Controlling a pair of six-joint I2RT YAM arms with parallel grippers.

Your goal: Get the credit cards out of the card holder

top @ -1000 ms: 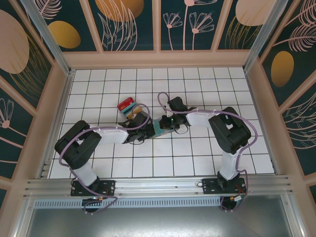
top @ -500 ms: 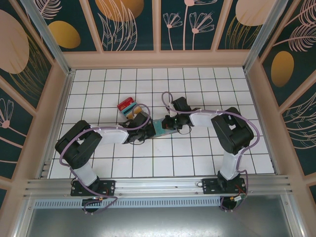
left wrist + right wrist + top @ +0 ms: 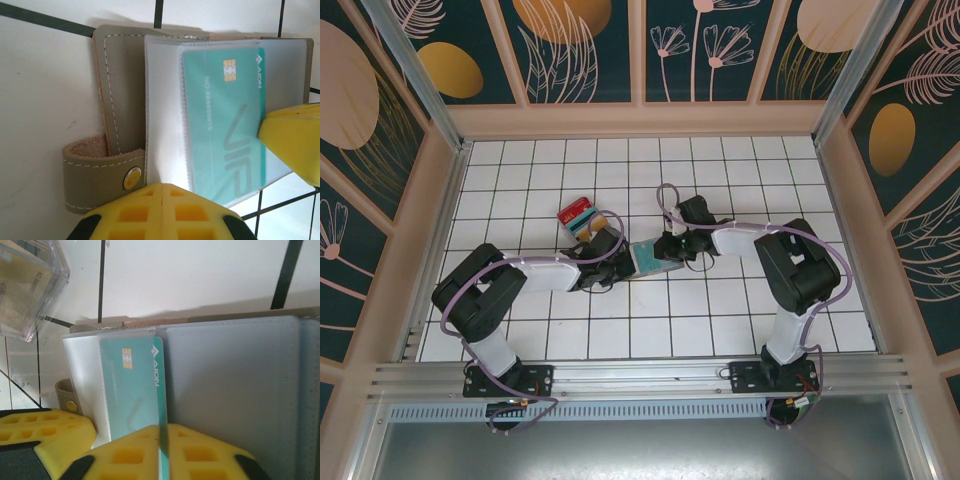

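while the left claw (image 3: pixel 162 202), fingers together, pinned the wallet (image 3: pixel 120 100) (so it couldn't slide), the right claw (image 3: pixel 162 452) pinched the teal card (image 3: pixel 132 385) to draw it out.

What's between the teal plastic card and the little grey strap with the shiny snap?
Left wrist view: the clear plastic sleeve holding the teal plastic card, then the stitched grey flap.

grey stitched bifold leather card holder (image 3: pixel 120 100): 1 | teal plastic chip card (image 3: pixel 220 125): 1 | clear hard plastic box (image 3: pixel 30 285): 1 | yellow-fingered two-finger tools: 2, left tool (image 3: pixel 162 202), right tool (image 3: pixel 162 447)
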